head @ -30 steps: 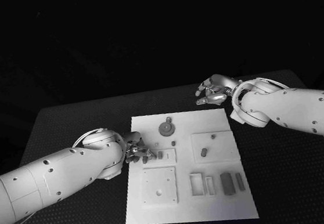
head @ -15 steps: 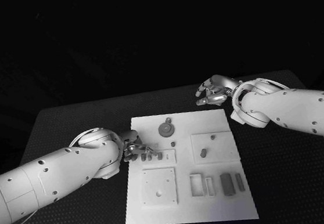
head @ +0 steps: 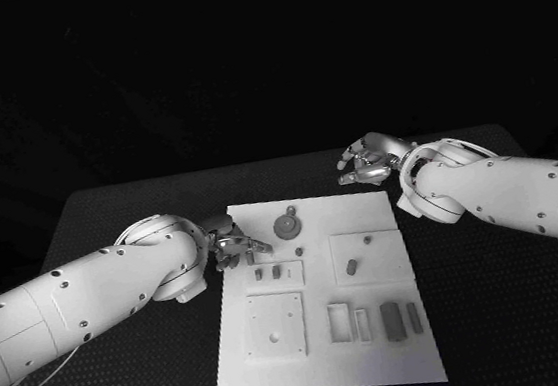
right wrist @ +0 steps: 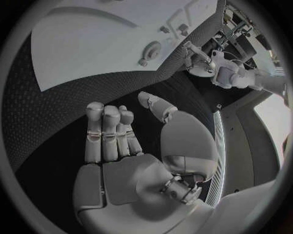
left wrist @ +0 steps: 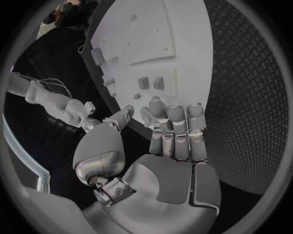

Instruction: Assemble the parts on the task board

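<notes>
1. The task board (head: 370,207), a white plate, was seen lying in the middle of the black table (head: 106,208), its long side running away from the robot.
2. Small grey parts were spread over the board: a round disc-shaped part (head: 286,221) near the far edge, two short pegs (head: 267,273) standing side by side left of centre, a small peg (head: 351,263) on a raised square to the right, and two open trays and two dark blocks in a row near the near edge.
3. The left hand (head: 228,244) was held at the board's left edge, near the two pegs. In the left wrist view its fingers (left wrist: 177,127) were extended side by side, the thumb apart; nothing was gripped.
4. The right hand (head: 369,159) was held over the table just beyond the board's far right corner, apart from the parts. In the right wrist view its fingers (right wrist: 107,131) were loosely bent together with the thumb spread, and nothing was held.
</notes>
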Tool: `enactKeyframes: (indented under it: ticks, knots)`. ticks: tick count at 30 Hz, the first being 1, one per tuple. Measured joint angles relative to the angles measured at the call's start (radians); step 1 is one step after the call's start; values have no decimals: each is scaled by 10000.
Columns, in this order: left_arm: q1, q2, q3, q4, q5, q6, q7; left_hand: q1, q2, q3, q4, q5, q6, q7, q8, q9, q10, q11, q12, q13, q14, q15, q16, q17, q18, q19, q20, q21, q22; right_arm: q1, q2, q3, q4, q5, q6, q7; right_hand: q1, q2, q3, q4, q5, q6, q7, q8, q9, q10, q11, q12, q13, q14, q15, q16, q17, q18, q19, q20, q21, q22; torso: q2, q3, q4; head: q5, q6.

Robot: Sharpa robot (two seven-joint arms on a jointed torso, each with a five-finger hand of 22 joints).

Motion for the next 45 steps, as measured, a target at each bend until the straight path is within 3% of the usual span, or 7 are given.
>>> enactKeyframes:
  ticks: [5,10,12,14,20,26,45]
  knots:
    - [-2,303,-8,-64,-42,-474,882,2141,905,171,-1944,0,-1159,722,-454,-496,-1792,700,-1343,-704,-1709,956,-1271,-707,-313,-1580,434,-1100,-126,1,-1,2,-9,0,0,0,0,0,0,0,0,-2,2,0,-9,0,0,0,0,0,0,0,0,0,0,0,0,0,6,-7,-5,-44,41]
    - [-8,640,-41,-193,-463,-1096,2092,2905,995,318,-2320,40,-1362,864,-514,-715,-2291,927,-1871,-1030,-2161,1324,-1739,-1000,-313,-1948,614,-1475,-247,1,24,1,-35,0,1,0,0,0,0,0,0,-12,12,0,-9,0,0,0,1,1,0,0,0,0,0,0,0,0,12,-6,-17,-47,105]
    - [-7,760,-115,-262,-690,-1440,2614,4074,862,412,-2547,97,-1477,918,-687,-1016,-2903,1303,-2913,-1697,-2601,1789,-2412,-1413,-313,-2445,737,-1964,-411,1,33,-1,-48,0,1,2,0,0,0,0,0,-12,12,0,-9,0,0,0,1,1,1,0,1,0,0,0,0,0,14,-1,-19,-47,124]
    - [-10,850,-163,-312,-897,-1680,3014,4582,785,198,-2608,37,-1477,919,-835,-1351,-2959,1528,-3786,-2300,-2479,1922,-2649,-1621,-314,-2451,756,-2172,-499,1,40,-1,-60,0,1,3,0,0,0,0,0,-12,13,0,-9,0,0,0,1,1,1,0,1,0,0,0,0,0,14,0,-19,-51,138]
    - [-10,1217,-231,-481,-1856,-2173,3914,4795,591,-278,-2605,-9,-1476,844,-1157,-1960,-2651,1626,-5507,-3356,-1859,1725,-2691,-1766,-321,-1882,641,-2305,-507,1,74,0,-88,0,1,4,0,0,0,0,0,-13,13,0,-9,0,0,0,-1,1,1,0,1,1,0,0,0,0,15,8,-26,-71,168]
    - [-21,1456,-443,-668,-3104,-2173,4061,4980,406,-341,-2599,-9,-1514,882,-1273,-2206,-2534,1735,-6362,-3750,-1447,1574,-2526,-1752,-247,-1482,529,-2208,-435,1,109,0,-104,0,1,6,0,0,0,0,0,-14,14,0,-8,0,0,0,-8,1,1,0,2,0,0,0,0,0,18,10,-31,-92,174]
    - [-297,1890,-574,-1450,-4190,-2232,4110,5060,269,-526,-2290,-8,-1747,897,-1585,-2763,-2522,1747,-7660,-4329,-582,1426,-1248,-1211,-236,-428,265,-1450,8,1,197,1,-114,0,1,12,0,0,0,0,0,-15,14,0,-7,0,0,3,-7,2,2,0,-7,0,0,0,0,0,25,-4,-36,-150,185]
